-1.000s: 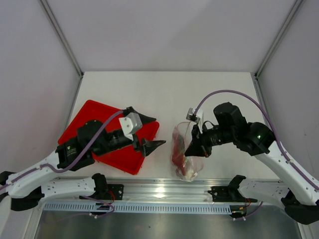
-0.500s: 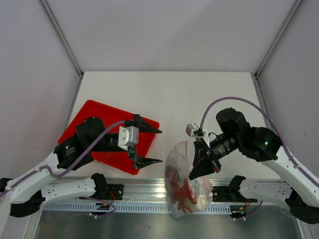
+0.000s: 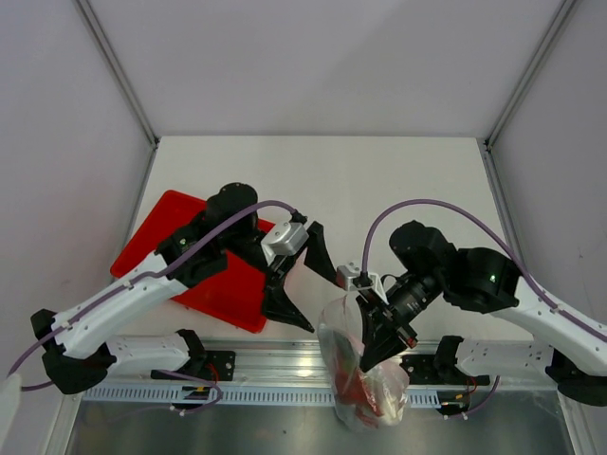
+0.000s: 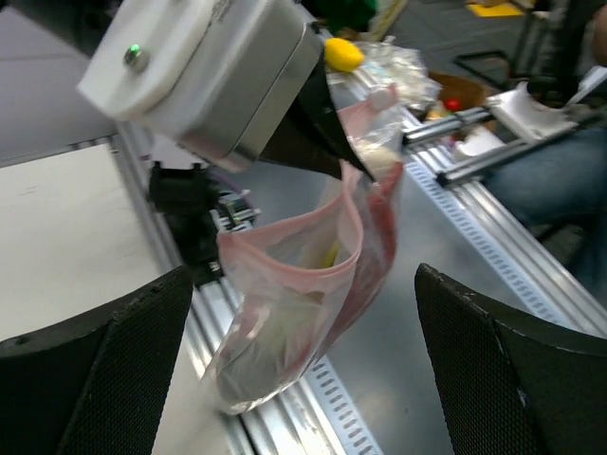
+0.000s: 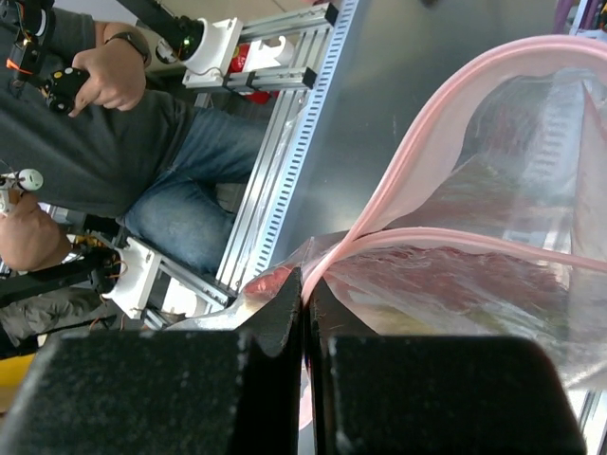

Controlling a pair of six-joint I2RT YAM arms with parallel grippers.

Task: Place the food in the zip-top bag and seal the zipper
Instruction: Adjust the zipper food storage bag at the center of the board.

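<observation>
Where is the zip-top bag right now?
In the top view the zip-top bag hangs from the shut right gripper at bottom centre, over the metal rail along the near edge, beside the open left gripper.

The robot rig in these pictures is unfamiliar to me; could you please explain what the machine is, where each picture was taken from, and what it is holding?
It is two robot arms bolted at the near edge of a white table, each ending in a two-finger gripper. The wide picture comes from a fixed camera above and behind them; the other two come from a small camera on each wrist. On the table lies a red tray. The right gripper is shut on the rim of a clear zip-top bag, which hangs past the table's near edge. Red toy food shows through the plastic. The pink zipper gapes open, not sealed. The left gripper is wide open beside the bag, holding nothing.
</observation>
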